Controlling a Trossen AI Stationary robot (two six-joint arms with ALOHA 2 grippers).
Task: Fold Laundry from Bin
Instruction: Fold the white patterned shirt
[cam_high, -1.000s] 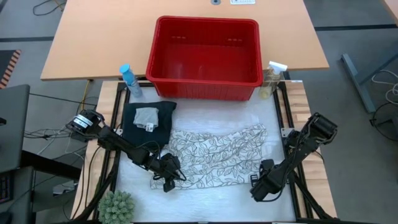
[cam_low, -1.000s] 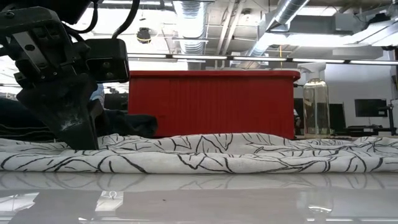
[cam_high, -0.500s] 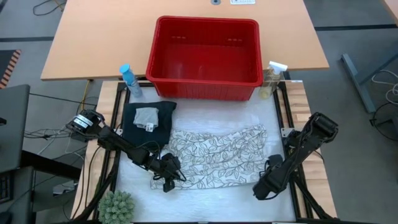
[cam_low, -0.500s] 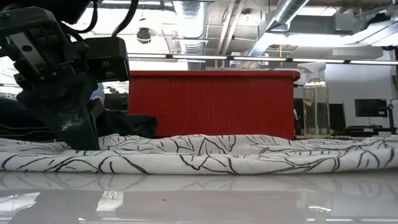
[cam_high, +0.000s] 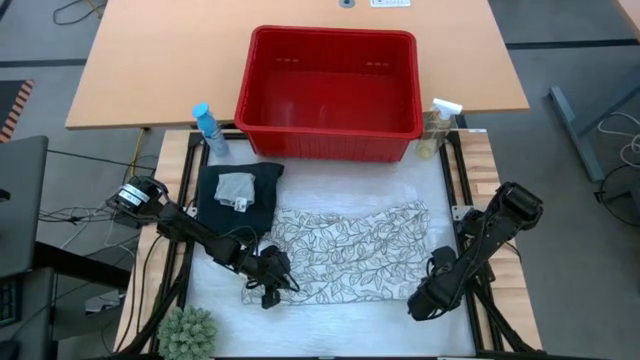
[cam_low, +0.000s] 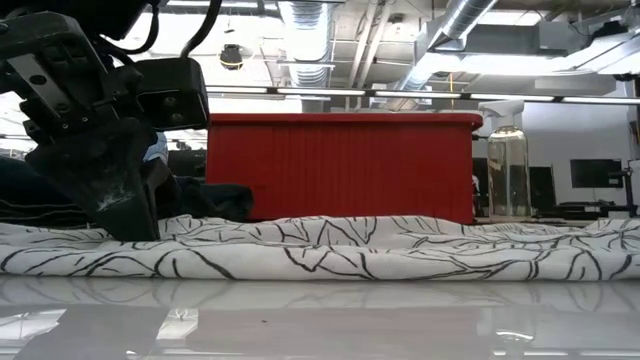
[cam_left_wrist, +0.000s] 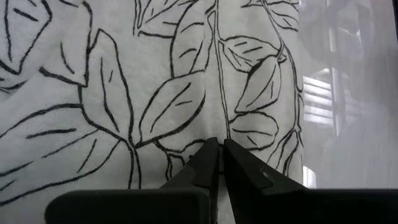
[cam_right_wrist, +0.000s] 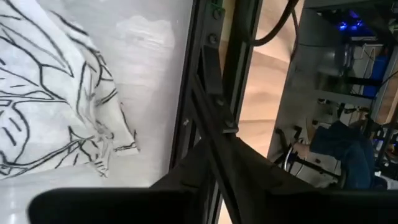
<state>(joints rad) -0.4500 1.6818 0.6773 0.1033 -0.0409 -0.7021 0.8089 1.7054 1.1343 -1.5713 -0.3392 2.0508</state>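
The white leaf-print cloth (cam_high: 345, 250) lies spread flat on the table's near half. My left gripper (cam_high: 270, 290) is down on its near left corner, shut on it. My right gripper (cam_high: 420, 303) hangs shut just off the cloth's near right corner (cam_right_wrist: 106, 152), above the table and holding nothing. Dark folded trousers (cam_high: 237, 200) lie at the far left with a small grey cloth (cam_high: 235, 187) on top. The red bin (cam_high: 330, 32) stands at the far edge. My left gripper has its fingertips (cam_left_wrist: 208, 152) down on the leaf-print cloth near its near left corner (cam_left_wrist: 217, 127), slanting down from the table's left. The two fingers meet on the cloth's top surface. The cloth stays flat on the table around them.
A blue spray bottle (cam_high: 210, 130) and a clear one (cam_high: 437, 125) flank the bin. A small green plant (cam_high: 188, 332) sits at the near left corner. The table's black frame rail (cam_right_wrist: 208, 74) runs close beside my right gripper.
My right gripper has risen off the table by the cloth's near right corner, tipped, and drawn slightly toward the table's right edge. The cloth has stayed flat.
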